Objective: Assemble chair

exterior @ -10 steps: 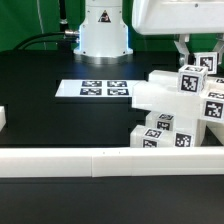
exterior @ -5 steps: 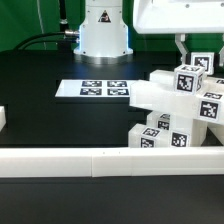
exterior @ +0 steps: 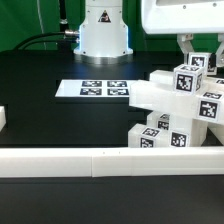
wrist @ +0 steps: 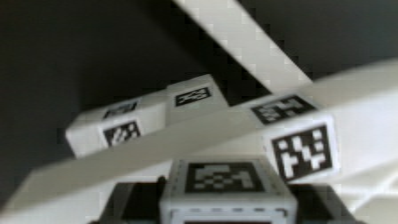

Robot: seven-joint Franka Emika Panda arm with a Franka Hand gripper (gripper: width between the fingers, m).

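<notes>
One arm shows in the exterior view, its white wrist housing filling the upper right corner of the frame while the base stands at top centre on the back of the table (exterior: 40, 90). The jaws (exterior: 197, 52) hang straight down from the wrist, their two dark fingers (exterior: 184, 47) set on either side of a short post (exterior: 190, 78) at the top of the chair (exterior: 170, 112). They look closed on that tagged post, though the contact itself is small in this view. The chair parts stand stacked in the right half of the frame, against the long white rail (exterior: 100, 160) that crosses the lower part. The marker board (exterior: 93, 89) lies flat at centre left, its right end reaching the chair parts in this view.

Close up in the wrist view, the post (wrist: 226, 182) sits at the lower centre of the frame, directly between the jaws, with dark finger pads (wrist: 137, 203) against its sides. More tagged chair blocks (wrist: 151, 115) spread above it, and the white rail (wrist: 249, 42) runs diagonally across the upper part.
</notes>
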